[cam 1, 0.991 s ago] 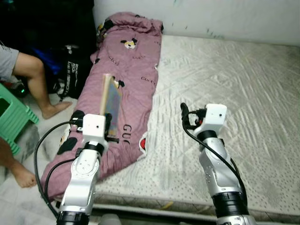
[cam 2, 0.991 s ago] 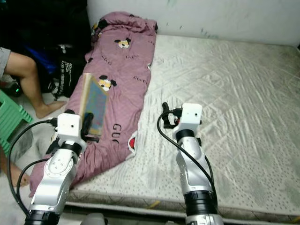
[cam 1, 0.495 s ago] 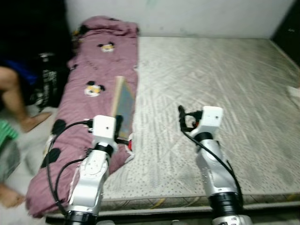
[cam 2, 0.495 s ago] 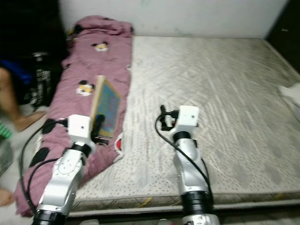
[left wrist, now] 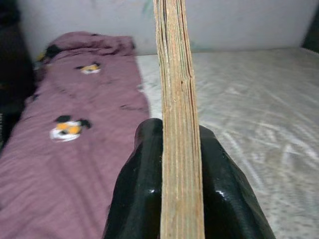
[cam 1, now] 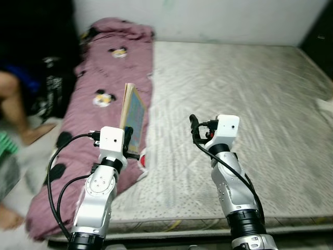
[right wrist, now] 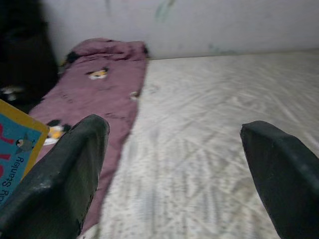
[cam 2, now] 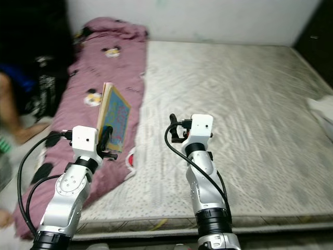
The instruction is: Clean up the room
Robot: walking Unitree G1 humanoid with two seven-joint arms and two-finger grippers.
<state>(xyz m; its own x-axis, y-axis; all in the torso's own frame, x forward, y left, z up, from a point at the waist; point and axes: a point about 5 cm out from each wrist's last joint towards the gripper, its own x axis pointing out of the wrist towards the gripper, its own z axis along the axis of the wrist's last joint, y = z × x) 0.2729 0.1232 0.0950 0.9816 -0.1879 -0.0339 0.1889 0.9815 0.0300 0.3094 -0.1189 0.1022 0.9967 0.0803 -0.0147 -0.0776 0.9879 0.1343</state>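
Note:
A thin children's book (cam 1: 132, 110) with a blue and yellow cover stands upright, edge-on, above the mauve cartoon-print blanket (cam 1: 106, 83). My left gripper (left wrist: 180, 149) is shut on the book's lower edge, and its page block (left wrist: 175, 99) rises between the two black fingers. My right gripper (right wrist: 174, 164) hovers open over the bare mattress (cam 1: 244, 88), nothing between its fingers (right wrist: 65, 169). A corner of the book (right wrist: 17, 149) shows beside it.
The blanket lies bunched along the mattress's left side and hangs over its front edge. A person's leg (cam 1: 15, 104) is on the floor at the far left, near a dark bag (cam 1: 52, 86). A white wall (cam 1: 197, 18) runs behind the bed.
The whole view swung right, so the camera turned. The book still stands about as upright and as close to the left wrist. The right arm shifted slightly left.

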